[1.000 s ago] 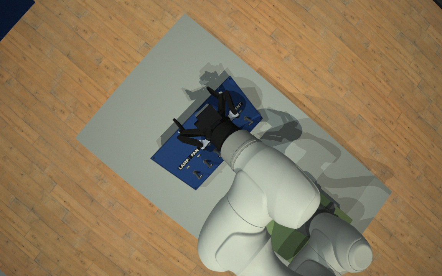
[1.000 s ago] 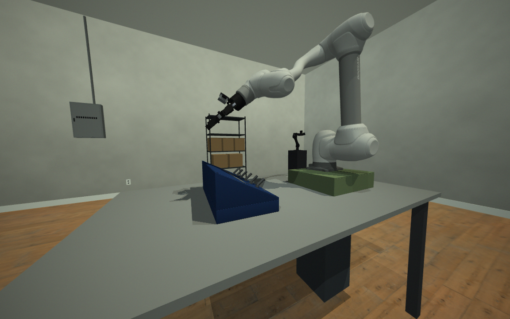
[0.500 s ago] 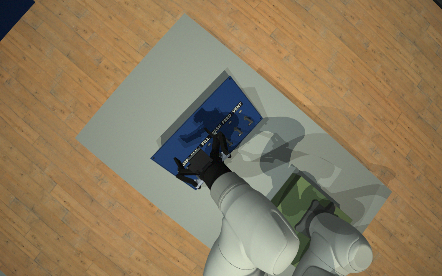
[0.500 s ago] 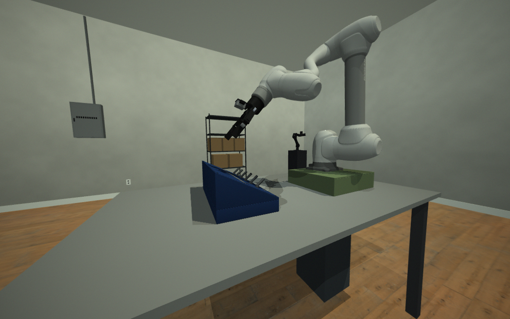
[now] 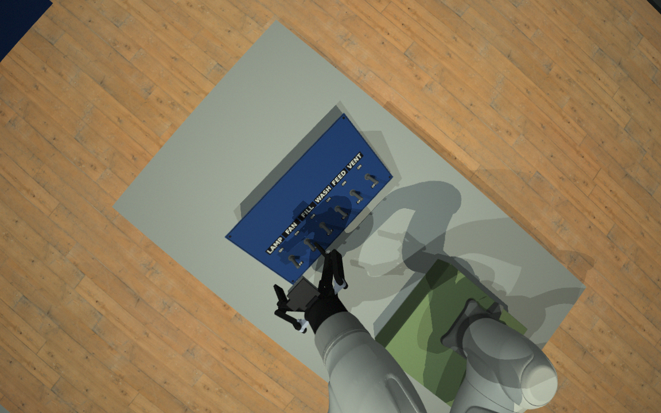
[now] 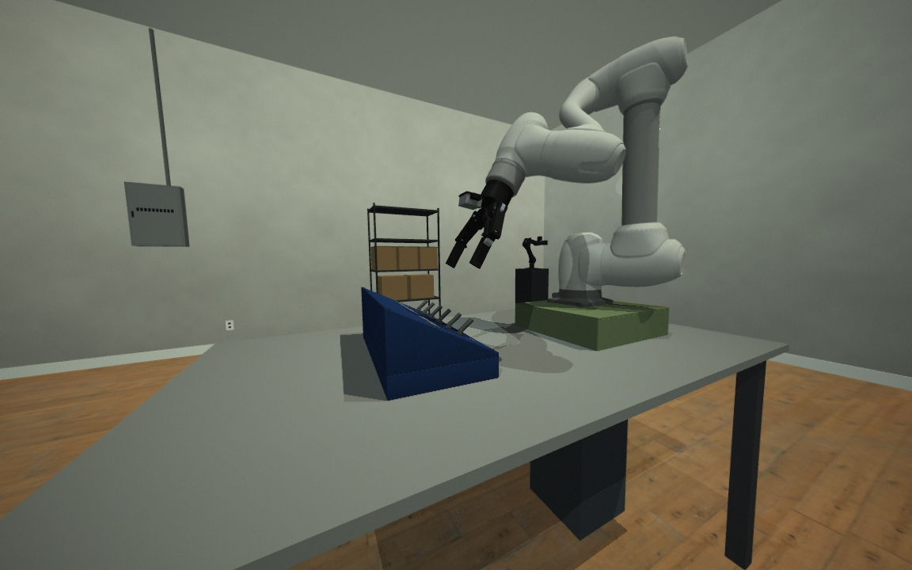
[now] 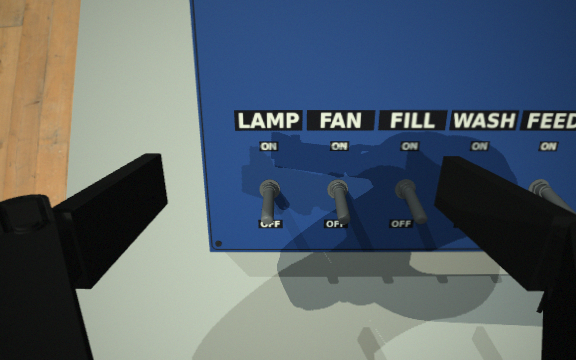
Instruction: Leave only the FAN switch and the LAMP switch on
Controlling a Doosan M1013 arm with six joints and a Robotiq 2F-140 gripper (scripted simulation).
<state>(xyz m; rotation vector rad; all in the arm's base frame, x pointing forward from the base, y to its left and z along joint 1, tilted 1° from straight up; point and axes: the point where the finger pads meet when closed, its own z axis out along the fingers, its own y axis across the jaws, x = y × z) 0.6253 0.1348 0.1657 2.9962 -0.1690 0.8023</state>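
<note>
The blue sloped console (image 5: 317, 159) (image 6: 416, 361) (image 7: 318, 60) sits on the table. The LAMP switch (image 5: 294, 260) (image 7: 268, 205), FAN switch (image 5: 309, 244) (image 7: 341, 205), FILL switch (image 5: 325, 228) (image 7: 414, 204), FEED switch (image 5: 356, 195) (image 7: 553, 194) and VENT switch (image 5: 371, 179) lean toward OFF. The WASH switch (image 5: 341, 211) leans the same way in the top view; a finger hides it in the wrist view. My gripper (image 5: 298, 267) (image 6: 464, 264) (image 7: 302, 180) is open and empty, above the console's LAMP end, touching nothing.
The grey table (image 5: 194, 169) (image 6: 289, 454) bears the console and a green block (image 5: 404, 354) (image 6: 562, 327) under the arm's base. A shelf (image 6: 404, 270) with boxes stands behind. Arm shadows fall over the lower switches and the table.
</note>
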